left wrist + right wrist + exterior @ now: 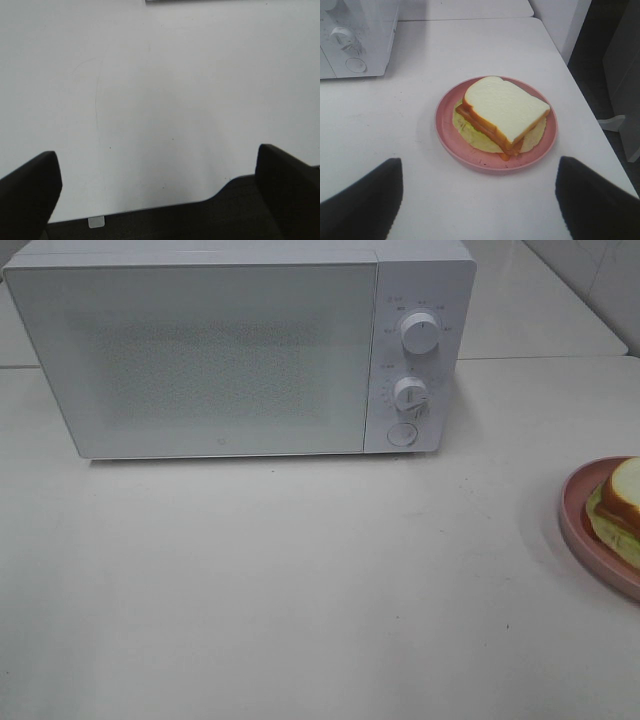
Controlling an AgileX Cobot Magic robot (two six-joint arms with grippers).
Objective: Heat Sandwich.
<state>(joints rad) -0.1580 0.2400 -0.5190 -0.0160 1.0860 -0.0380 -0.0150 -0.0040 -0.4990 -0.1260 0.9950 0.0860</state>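
One microwave [220, 350] with two knobs [420, 332] and one round button [401, 434], one pink plate [485, 160], one sandwich [502, 112], two tables [300, 580].

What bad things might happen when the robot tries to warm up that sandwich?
1. The sandwich lies loose on the pink plate, its filling sticking out past the bread. A pinch could squash it or pull the layers apart.
2. The plate sits near the table's edge, so a nudge might push it off.
3. The microwave door is shut; it needs opening first, or the food could bump it.
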